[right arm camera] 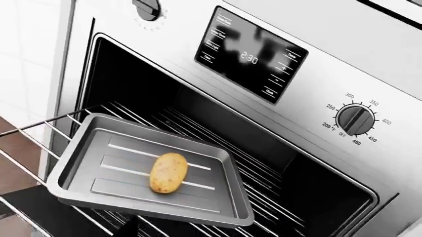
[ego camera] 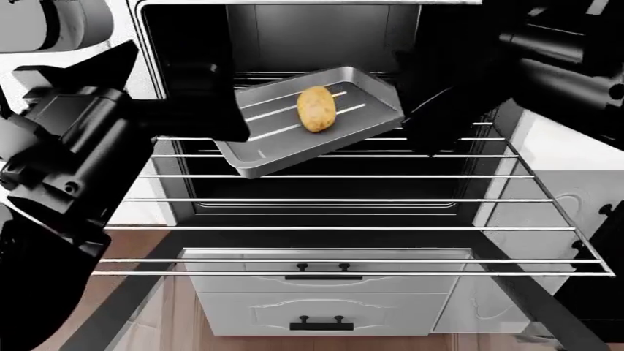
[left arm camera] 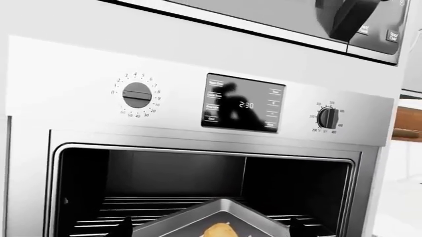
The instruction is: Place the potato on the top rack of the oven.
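The pale-framed oven [right arm camera: 118, 59] stands open, its chrome wire top rack [ego camera: 341, 227] pulled out. A grey metal baking tray [right arm camera: 86, 163] carries the speckled tan potato [right arm camera: 168, 172] near its centre. White drawers [ego camera: 322, 292] sit below. Neither gripper's opening can be told.

White panelled drawers with dark bar handles [ego camera: 326, 292] sit low in the head view, above a strip of reddish-brown wooden floor [ego camera: 175, 314]. A brown wooden cabinet edge [left arm camera: 407, 123] shows beside a pale wall — bright, even light throughout.
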